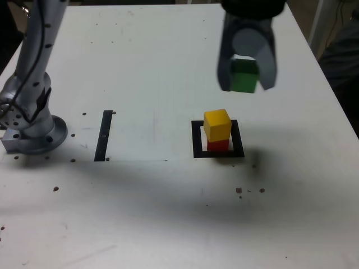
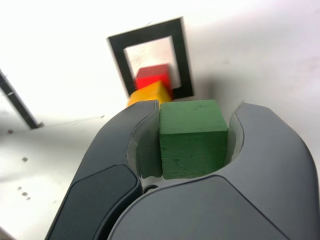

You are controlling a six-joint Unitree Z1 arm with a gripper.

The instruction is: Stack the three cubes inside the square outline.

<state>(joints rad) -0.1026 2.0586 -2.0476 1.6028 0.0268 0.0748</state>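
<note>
Up above the white table the gripper hangs in the air with the green cube pinched between its two grey jaws, which press flat against opposite sides of it. The wrist view makes that grip plain: the green cube fills the gap between the curved jaws, with its upper face and one side face showing.

From the exterior view, the yellow cube sits on the red cube, and the pair stands inside the black square outline. The held cube is at about one o'clock from that stack, clear of it, with nothing touching. Only a thin band of the red cube peeks out under the yellow one there. The wrist view shows more of the red cube, though it is blurred, and just a wedge of the yellow cube, the rest hidden behind a jaw. It also shows most of the outline and its pale centre.

Only the exterior view takes in the arm's base at nine o'clock from the stack, and the straight black strip between base and outline. The arm's upper part is cut off at the frame's top edge. Small dark specks dot the table near the front.
</note>
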